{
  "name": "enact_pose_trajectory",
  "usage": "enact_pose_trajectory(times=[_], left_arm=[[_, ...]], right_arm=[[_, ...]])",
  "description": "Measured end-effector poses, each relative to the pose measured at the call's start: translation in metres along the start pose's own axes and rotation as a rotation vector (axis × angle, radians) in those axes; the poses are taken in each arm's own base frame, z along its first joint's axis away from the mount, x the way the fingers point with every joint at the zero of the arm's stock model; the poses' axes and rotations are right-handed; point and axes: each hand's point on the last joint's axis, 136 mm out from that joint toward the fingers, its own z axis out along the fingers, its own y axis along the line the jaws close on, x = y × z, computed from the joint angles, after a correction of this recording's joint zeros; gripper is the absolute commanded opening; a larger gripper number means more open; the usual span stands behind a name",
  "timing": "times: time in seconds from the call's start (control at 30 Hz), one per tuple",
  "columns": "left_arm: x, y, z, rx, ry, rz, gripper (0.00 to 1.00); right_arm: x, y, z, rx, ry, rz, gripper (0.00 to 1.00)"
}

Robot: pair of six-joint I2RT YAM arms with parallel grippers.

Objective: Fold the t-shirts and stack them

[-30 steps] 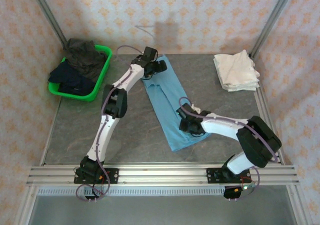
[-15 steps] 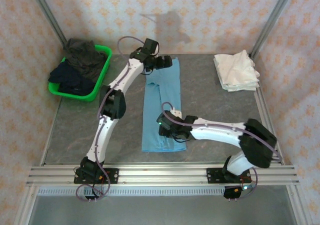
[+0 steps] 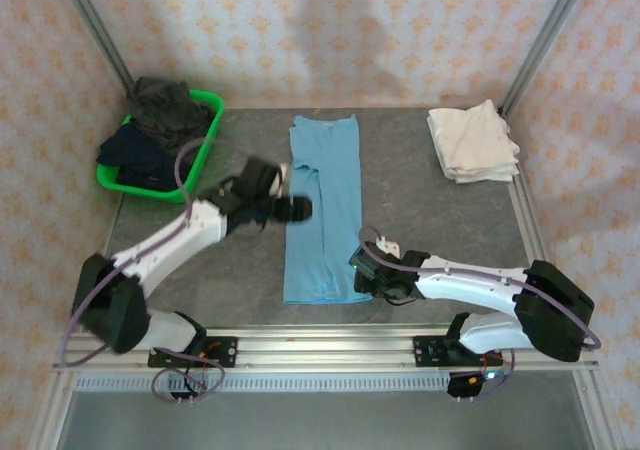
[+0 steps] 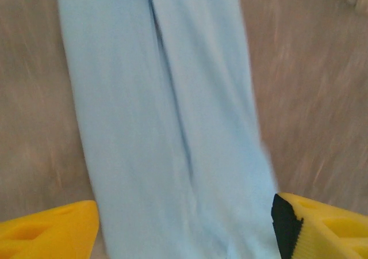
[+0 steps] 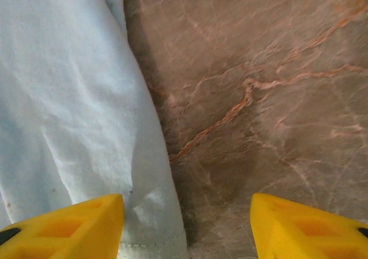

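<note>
Fingers of my left gripper [image 3: 297, 208] and right gripper [image 3: 361, 273] stand apart over the blue t-shirt [image 3: 325, 185]; green basket [image 3: 207, 142] back left, cream t-shirts [image 3: 472, 142] back right.

Top view: from high up behind the two arm bases, looking down and forward over the whole grey stone-look table top [image 3: 450, 230], far enough back to take in the green plastic basket [image 3: 140, 186] at the far left. Left wrist view: from very close, looking down along the long folded sky-blue cloth t-shirt [image 4: 167, 126], with the yellow plastic fingers [image 4: 46, 230] of the left gripper [image 4: 184, 213] at the bottom corners. Right wrist view: also very close, facing down at the near hem of the same shirt and the bare table beside it, between the yellow fingers of the right gripper [image 5: 187, 213]. Shared by all three: the blue shirt and the grey table around it.
</note>
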Motion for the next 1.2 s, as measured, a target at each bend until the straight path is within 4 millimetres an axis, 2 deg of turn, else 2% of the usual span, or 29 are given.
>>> enact_pose_trajectory(times=[0.1, 0.2, 0.27, 0.33, 0.4, 0.5, 0.6, 0.73, 0.8, 0.87, 0.97, 1.2], left_arm=[[0.073, 0.016, 0.004, -0.042, 0.076, -0.007, 0.74], [0.129, 0.04, 0.01, -0.105, 0.134, -0.037, 0.73], [0.156, 0.054, 0.016, -0.135, 0.163, -0.068, 0.72], [0.171, 0.062, 0.02, -0.141, 0.171, -0.101, 0.72], [0.172, 0.059, 0.021, -0.131, 0.148, -0.109, 0.71], [0.167, 0.035, 0.023, -0.053, 0.113, -0.107, 0.66], [0.162, 0.02, 0.026, -0.007, 0.093, -0.112, 0.63], [0.163, 0.018, 0.034, -0.01, 0.098, -0.115, 0.6], [0.165, 0.021, 0.038, -0.03, 0.112, -0.114, 0.59], [0.167, 0.023, 0.04, -0.051, 0.123, -0.112, 0.55], [0.167, 0.028, 0.041, -0.078, 0.124, -0.114, 0.39], [0.169, 0.034, 0.038, -0.103, 0.127, -0.108, 0.37]], right_arm=[[0.003, 0.006, 0.001, -0.033, 0.017, 0.004, 0.57], [0.006, 0.011, 0.001, -0.058, 0.03, 0.002, 0.56], [0.009, 0.014, 0.002, -0.073, 0.037, 0.0, 0.54], [0.011, 0.017, 0.002, -0.085, 0.045, -0.003, 0.5], [0.014, 0.02, 0.004, -0.09, 0.053, -0.006, 0.43], [0.019, 0.022, 0.007, -0.086, 0.068, -0.018, 0.35], [0.022, 0.024, 0.007, -0.088, 0.071, -0.021, 0.31], [0.023, 0.025, 0.007, -0.09, 0.069, -0.019, 0.3], [0.023, 0.025, 0.006, -0.091, 0.066, -0.019, 0.34], [0.022, 0.025, 0.005, -0.093, 0.064, -0.013, 0.43], [0.021, 0.023, 0.003, -0.086, 0.056, -0.01, 0.48], [0.015, 0.02, -0.006, -0.1, 0.019, 0.001, 0.54]])
